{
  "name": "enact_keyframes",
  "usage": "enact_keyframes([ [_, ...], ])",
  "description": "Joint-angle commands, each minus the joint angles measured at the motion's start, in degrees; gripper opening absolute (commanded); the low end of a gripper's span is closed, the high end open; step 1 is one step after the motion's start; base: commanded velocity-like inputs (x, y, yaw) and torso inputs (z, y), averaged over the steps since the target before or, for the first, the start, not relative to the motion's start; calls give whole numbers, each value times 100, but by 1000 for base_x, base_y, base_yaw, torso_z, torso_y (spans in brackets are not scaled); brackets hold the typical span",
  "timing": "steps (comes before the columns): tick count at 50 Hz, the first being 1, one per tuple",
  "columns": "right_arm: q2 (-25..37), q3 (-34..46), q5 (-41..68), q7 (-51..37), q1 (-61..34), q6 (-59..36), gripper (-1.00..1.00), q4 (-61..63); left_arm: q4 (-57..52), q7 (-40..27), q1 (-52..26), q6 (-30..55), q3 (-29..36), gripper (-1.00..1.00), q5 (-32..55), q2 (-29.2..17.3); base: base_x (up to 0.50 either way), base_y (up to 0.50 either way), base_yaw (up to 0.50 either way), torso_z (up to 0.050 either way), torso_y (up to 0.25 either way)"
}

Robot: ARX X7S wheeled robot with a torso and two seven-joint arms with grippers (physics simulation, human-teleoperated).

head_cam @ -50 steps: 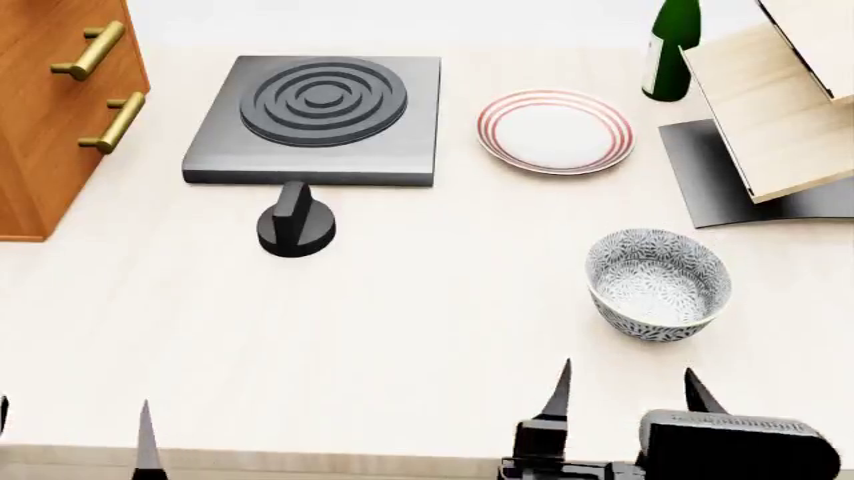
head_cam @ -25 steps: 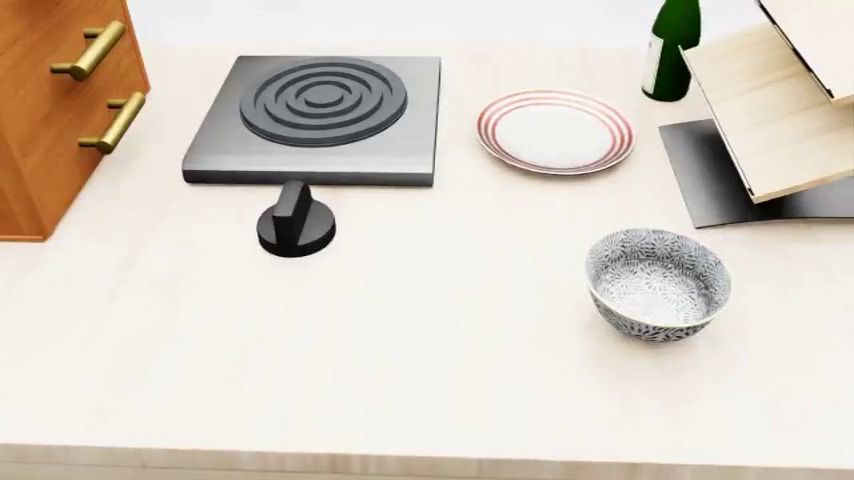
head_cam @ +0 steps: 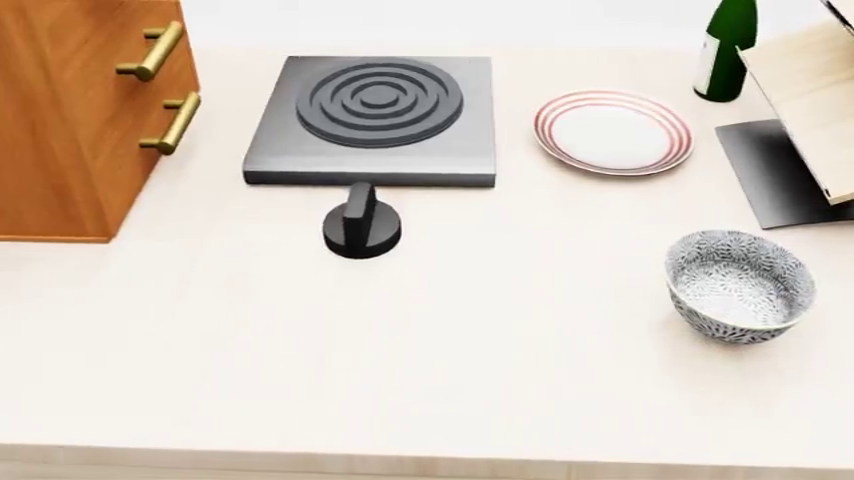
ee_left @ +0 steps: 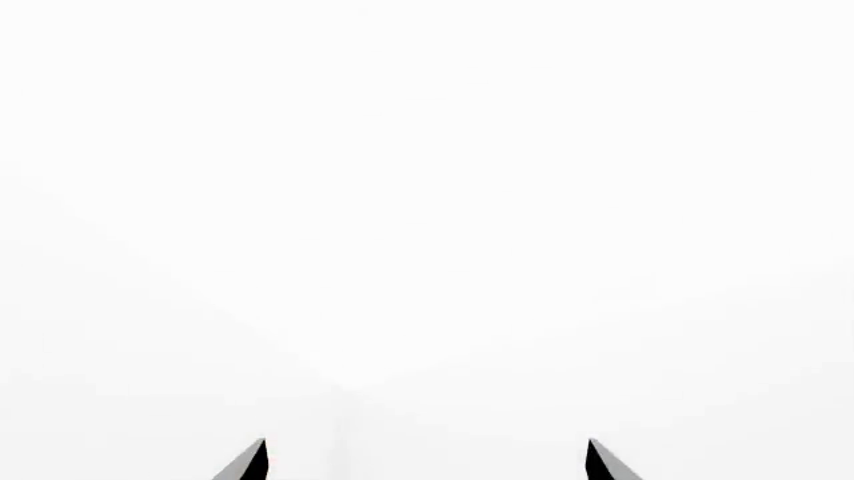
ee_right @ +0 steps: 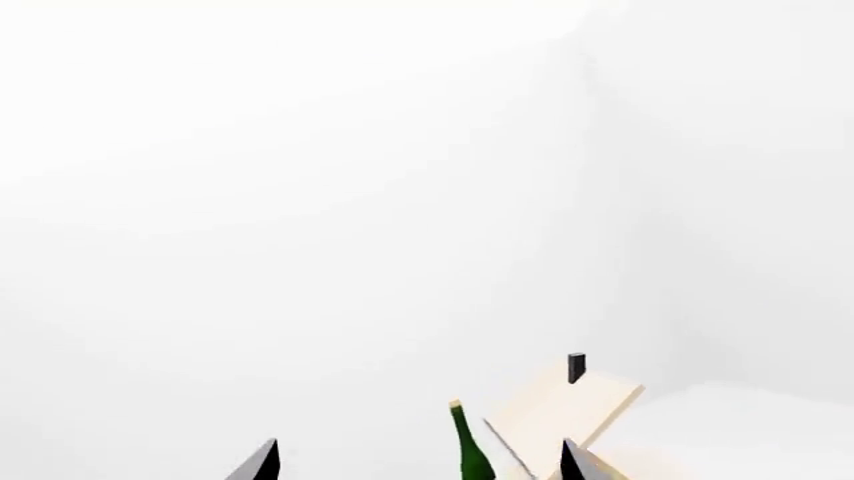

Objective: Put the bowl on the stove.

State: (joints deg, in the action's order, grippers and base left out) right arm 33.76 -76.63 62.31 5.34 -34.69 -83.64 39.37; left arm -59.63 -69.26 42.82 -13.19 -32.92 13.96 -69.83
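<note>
The speckled grey-blue bowl stands upright on the pale table at the right. The dark grey stove with its ring burner lies at the back, left of centre, well apart from the bowl. Neither gripper shows in the head view. In the left wrist view my left gripper is open, its two tips wide apart against blank white. In the right wrist view my right gripper is open and empty, facing a white wall.
A round black knob sits just in front of the stove. A white plate with red rings lies right of the stove. A green bottle, also in the right wrist view, and a wooden rack stand at the back right. A wooden drawer cabinet stands at left.
Both grippers have dropped out of the head view. The head view has shifted left, so everything on the table now sits further right in the picture.
</note>
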Motion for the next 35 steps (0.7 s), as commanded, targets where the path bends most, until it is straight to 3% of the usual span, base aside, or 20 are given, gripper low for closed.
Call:
enact_keyframes([
  [1,-170,-115,-108,204,242,257,100,-11,-36,-168,214,-232,-187,100,153,-271,0,500,0,0,0],
  [21,-243,117,-219,77,315,508,100,-25,-36,-256,214,-155,-226,100,262,-467,0,494,0,0,0],
  [35,-274,152,-164,195,526,609,100,17,-36,-310,213,-138,-220,100,268,-569,0,31,0,0,0],
])
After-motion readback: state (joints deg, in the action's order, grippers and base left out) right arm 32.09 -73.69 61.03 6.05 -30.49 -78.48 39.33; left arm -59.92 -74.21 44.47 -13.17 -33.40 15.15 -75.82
